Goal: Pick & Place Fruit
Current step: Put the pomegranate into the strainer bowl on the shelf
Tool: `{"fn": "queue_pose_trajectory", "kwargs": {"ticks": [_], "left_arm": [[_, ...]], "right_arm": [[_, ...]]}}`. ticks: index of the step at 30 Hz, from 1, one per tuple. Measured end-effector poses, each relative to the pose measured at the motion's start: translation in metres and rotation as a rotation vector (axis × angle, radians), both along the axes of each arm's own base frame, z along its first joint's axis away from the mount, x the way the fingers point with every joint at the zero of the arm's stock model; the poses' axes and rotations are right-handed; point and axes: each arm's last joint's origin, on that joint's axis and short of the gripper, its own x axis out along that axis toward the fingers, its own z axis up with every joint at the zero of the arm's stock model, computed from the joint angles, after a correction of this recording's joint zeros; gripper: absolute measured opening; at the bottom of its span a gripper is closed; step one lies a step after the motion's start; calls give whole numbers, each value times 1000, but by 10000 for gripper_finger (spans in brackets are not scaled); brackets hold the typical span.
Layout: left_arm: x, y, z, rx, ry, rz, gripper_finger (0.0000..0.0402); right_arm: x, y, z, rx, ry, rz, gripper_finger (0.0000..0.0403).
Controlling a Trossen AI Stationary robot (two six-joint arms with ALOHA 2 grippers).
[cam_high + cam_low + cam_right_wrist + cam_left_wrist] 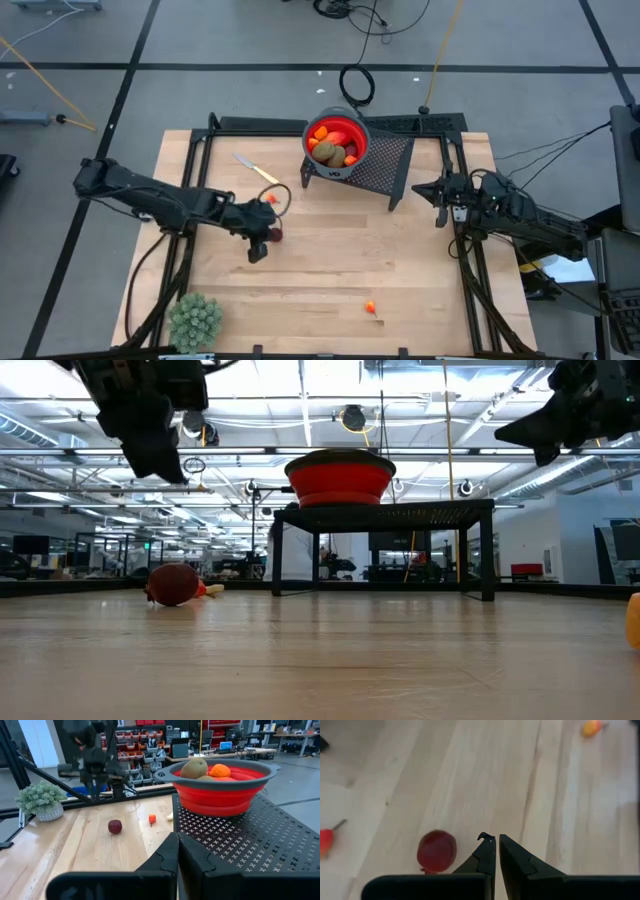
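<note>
Two arms reach over the bench [330, 270], one from each side. The left end effector [257, 247] hangs above the wood near the middle left, its fingers [485, 857] pressed together and grasping nothing. A dark red fruit [436, 851] lies on the bench just beside those fingertips, apart from them; the high view shows it at the end effector's far-right side [274, 234], and the low view shows it resting on the wood [173, 584]. Just beyond it lies a small orange piece [270, 199], near a knife [256, 169] with a yellow handle that lies farther back.

The right end effector [440, 210] waits at the right edge of the bench, clenched and empty, pointing toward a black perforated stand [240, 840]. On that stand, at the far middle of the bench, sits a red bowl [352, 128]. Inside it are a brown kiwi [193, 768], a second brown oval and orange pieces [220, 770].

Another tiny orange piece [371, 307] lies alone on the near side of the bench, right of centre. A pale green spiky plant ball [194, 320] stands at the near left corner.
</note>
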Motion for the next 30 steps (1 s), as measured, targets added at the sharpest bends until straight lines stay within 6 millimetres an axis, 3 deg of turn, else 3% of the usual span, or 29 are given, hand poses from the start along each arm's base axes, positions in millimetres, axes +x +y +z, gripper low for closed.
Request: {"fn": "queue_pose_trajectory", "kwargs": {"ticks": [7,16,30], "left_arm": [[17,-5,-16,26,124,-13,21],[22,-6,-27,32,171,4,38],[22,-2,-27,14,172,110,245]], "right_arm": [[-1,0,0,-2,-7,0,1],[-1,0,0,0,-2,0,1],[-1,0,0,10,-2,-1,1]]}}
